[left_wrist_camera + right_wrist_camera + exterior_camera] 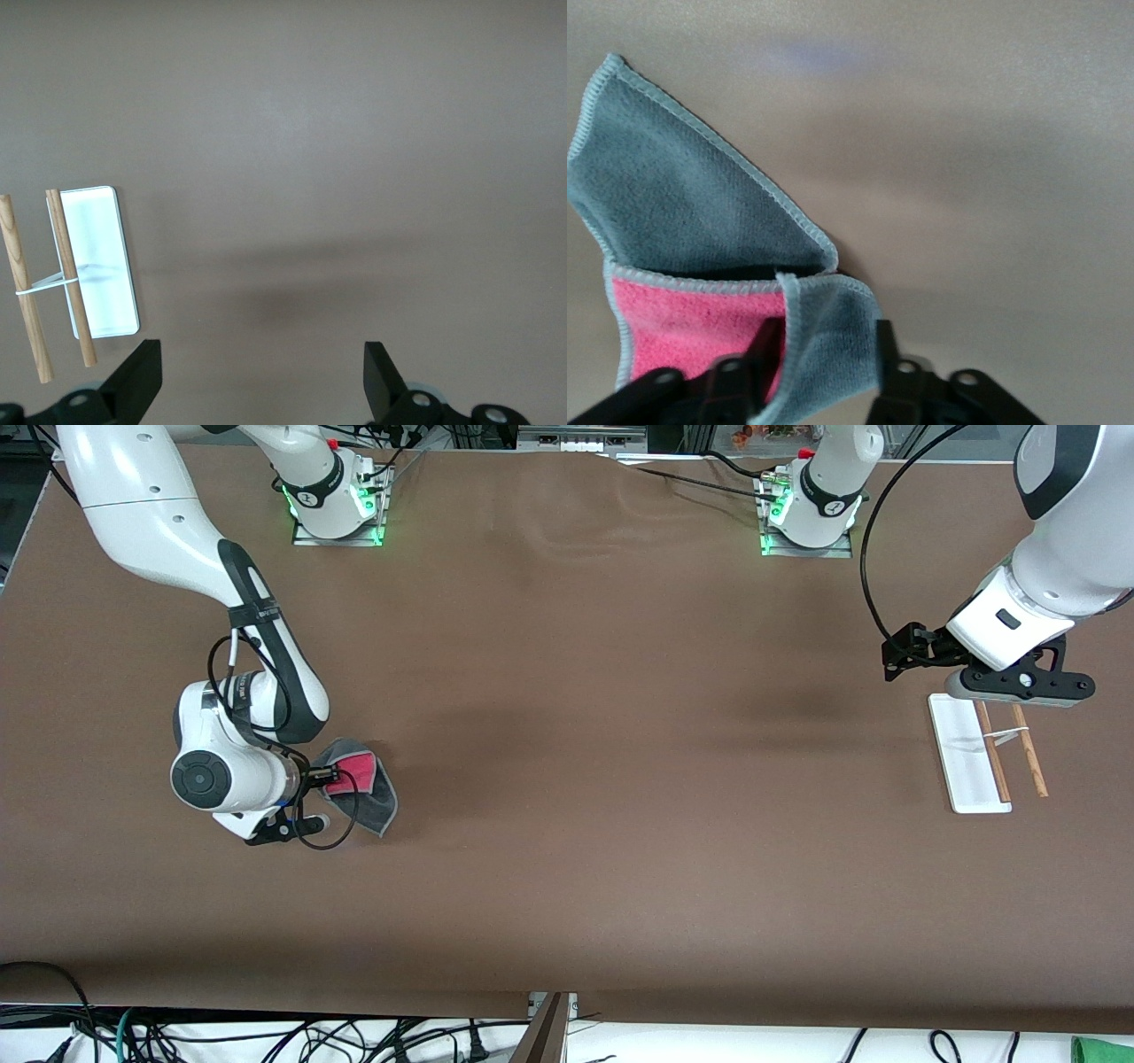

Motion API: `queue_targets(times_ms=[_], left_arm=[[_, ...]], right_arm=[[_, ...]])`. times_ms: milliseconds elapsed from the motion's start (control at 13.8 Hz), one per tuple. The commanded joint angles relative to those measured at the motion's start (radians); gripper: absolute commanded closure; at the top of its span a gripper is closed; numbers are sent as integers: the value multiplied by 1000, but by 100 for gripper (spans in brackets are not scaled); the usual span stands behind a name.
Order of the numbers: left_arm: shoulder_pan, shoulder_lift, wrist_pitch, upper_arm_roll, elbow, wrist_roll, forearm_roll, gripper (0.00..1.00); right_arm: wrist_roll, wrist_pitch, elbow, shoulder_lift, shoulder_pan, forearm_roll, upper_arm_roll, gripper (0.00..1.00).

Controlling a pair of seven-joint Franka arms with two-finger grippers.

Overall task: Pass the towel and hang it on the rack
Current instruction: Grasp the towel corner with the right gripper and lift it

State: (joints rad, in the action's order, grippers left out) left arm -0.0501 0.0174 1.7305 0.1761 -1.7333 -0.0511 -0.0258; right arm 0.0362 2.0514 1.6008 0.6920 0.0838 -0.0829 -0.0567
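- At the right arm's end of the tabletop (567, 824), I see the right gripper (824, 354) closing on only a towel (700, 230) fold; lifting may shed it.
- My left gripper (261, 376) waits spread wide and empty above the rack (970, 753); descending could topple it.

The right arm is bent low toward its own end of the table, and its gripper (819, 359) is closing onto a fold of the towel (700, 239), seemingly at table level. The left arm is held raised, waiting; its gripper (257, 376) is spread wide.

Towel (359, 784) and rack (974, 755) lie at table's ends.
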Motion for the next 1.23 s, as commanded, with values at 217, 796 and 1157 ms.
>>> queue_targets(times_ms=[217, 796, 1157], left_arm=[[-5, -10, -9, 6, 0, -7, -17, 0], [-5, -10, -9, 6, 0, -7, -17, 0], [-5, -10, -9, 8, 0, -7, -17, 0]], right_arm=[[-2, -45, 7, -40, 10, -9, 5, 100], [-1, -181, -64, -176, 13, -6, -119, 100], [-2, -224, -162, -204, 17, -9, -284, 100]])
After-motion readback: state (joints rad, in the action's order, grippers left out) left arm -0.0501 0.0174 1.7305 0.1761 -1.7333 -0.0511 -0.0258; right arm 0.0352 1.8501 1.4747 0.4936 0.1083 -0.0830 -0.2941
